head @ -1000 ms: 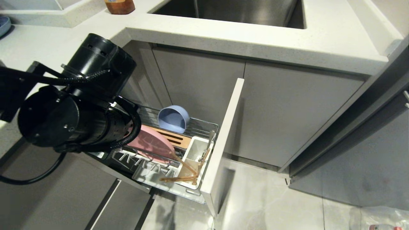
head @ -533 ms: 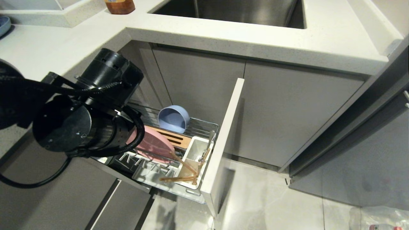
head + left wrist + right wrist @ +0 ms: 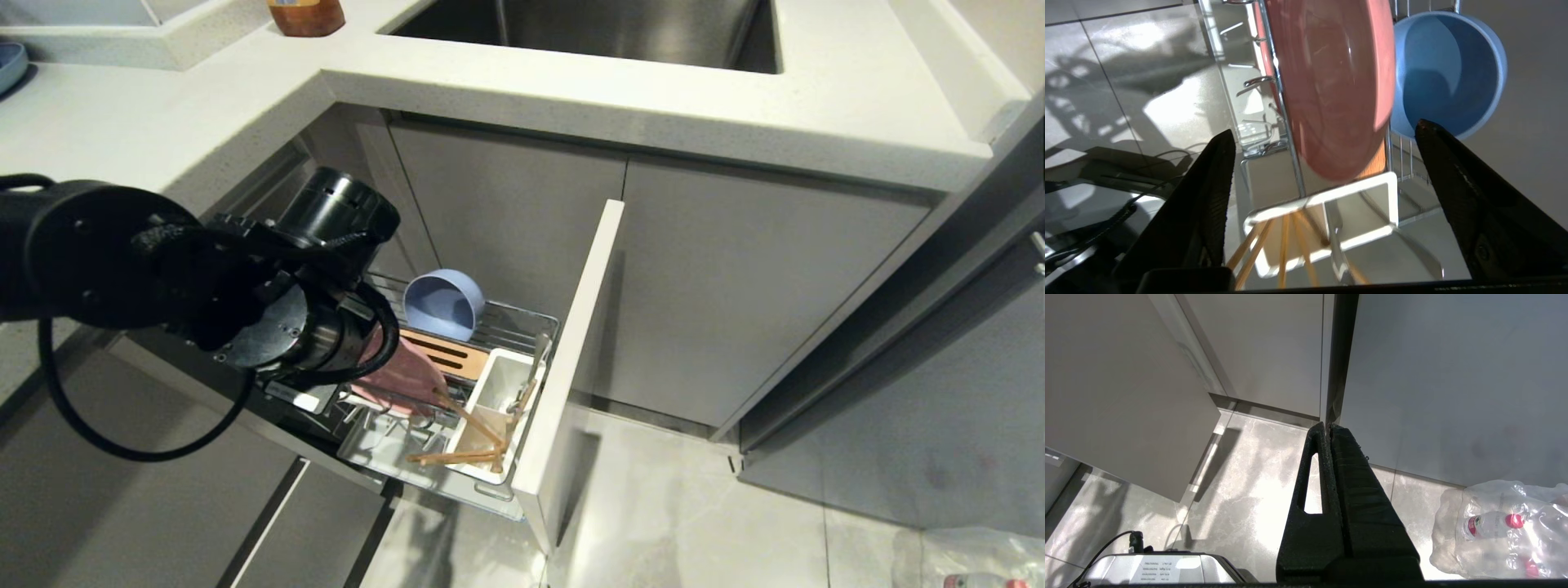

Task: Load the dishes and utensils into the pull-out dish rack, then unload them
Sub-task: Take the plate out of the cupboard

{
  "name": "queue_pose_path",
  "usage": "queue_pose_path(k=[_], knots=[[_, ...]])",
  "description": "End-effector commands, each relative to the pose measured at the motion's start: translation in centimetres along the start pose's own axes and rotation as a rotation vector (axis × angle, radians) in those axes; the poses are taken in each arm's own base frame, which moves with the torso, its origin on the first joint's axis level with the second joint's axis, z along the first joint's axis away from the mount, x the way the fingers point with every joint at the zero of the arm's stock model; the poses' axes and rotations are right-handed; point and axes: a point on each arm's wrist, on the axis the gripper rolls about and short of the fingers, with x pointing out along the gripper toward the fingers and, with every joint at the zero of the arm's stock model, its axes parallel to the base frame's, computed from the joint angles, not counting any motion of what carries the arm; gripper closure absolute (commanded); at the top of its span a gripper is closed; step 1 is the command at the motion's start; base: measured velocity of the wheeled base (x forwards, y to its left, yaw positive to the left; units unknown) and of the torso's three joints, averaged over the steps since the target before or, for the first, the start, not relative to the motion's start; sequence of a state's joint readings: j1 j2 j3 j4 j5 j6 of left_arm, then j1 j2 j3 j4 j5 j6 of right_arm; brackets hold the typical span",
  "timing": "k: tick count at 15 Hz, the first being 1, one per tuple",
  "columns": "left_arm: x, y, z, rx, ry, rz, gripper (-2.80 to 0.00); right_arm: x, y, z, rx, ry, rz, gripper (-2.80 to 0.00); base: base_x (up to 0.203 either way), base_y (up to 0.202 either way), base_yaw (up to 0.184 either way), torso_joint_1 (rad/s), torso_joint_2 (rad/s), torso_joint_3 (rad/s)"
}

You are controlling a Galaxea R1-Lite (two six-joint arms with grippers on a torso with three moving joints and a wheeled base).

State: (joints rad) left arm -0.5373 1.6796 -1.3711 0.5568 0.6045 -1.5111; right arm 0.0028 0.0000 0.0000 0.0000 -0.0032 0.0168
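Since a second ago left arm has swung lower toward the rack (image 3: pixel 457 392). Left gripper (image 3: pixel 1323 139) now spread wide, holding nothing; the plate (image 3: pixel 1331 81) stands on edge dead ahead at 12 o'clock, between the fingers' line. Bowl (image 3: pixel 1447 73) behind, at 1 o'clock. Chopsticks (image 3: pixel 1282 249) nearer, in caddy (image 3: pixel 1355 192). Right gripper (image 3: pixel 1329 430) closed, parked over floor.

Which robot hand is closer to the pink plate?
The left one. The left gripper is open right at the pink plate standing in the dish rack. The right gripper is shut and hangs far off, over the floor.
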Motion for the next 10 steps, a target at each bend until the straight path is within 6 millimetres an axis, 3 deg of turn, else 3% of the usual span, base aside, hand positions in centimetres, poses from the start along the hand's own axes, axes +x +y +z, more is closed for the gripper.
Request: queue_pose_path(k=[1, 4, 8, 9, 10], knots=[[1.3, -0.1, -0.3, -0.003, -0.011, 0.027, -2.8, 0.0, 0.0, 0.0, 0.001, 0.002, 0.0, 0.0, 0.0, 0.0, 0.0, 0.0, 0.0, 0.0], [2.7, -0.4, -0.6, -0.015, -0.02, 0.032, -2.8, 0.0, 0.0, 0.0, 0.0, 0.002, 0.0, 0.0, 0.0, 0.0, 0.0, 0.0, 0.0, 0.0], [3.0, -0.7, -0.5, -0.026, -0.025, 0.02, -2.8, 0.0, 0.0, 0.0, 0.0, 0.002, 0.0, 0.0, 0.0, 0.0, 0.0, 0.0, 0.0, 0.0], [3.0, -0.6, -0.5, -0.024, -0.025, 0.022, 0.0, 0.0, 0.0, 0.0, 0.0, 0.002, 0.0, 0.0, 0.0, 0.0, 0.0, 0.0, 0.0, 0.0], [3.1, -0.6, -0.6, -0.022, -0.024, 0.025, 0.0, 0.0, 0.0, 0.0, 0.0, 0.002, 0.0, 0.0, 0.0, 0.0, 0.0, 0.0, 0.0, 0.0]])
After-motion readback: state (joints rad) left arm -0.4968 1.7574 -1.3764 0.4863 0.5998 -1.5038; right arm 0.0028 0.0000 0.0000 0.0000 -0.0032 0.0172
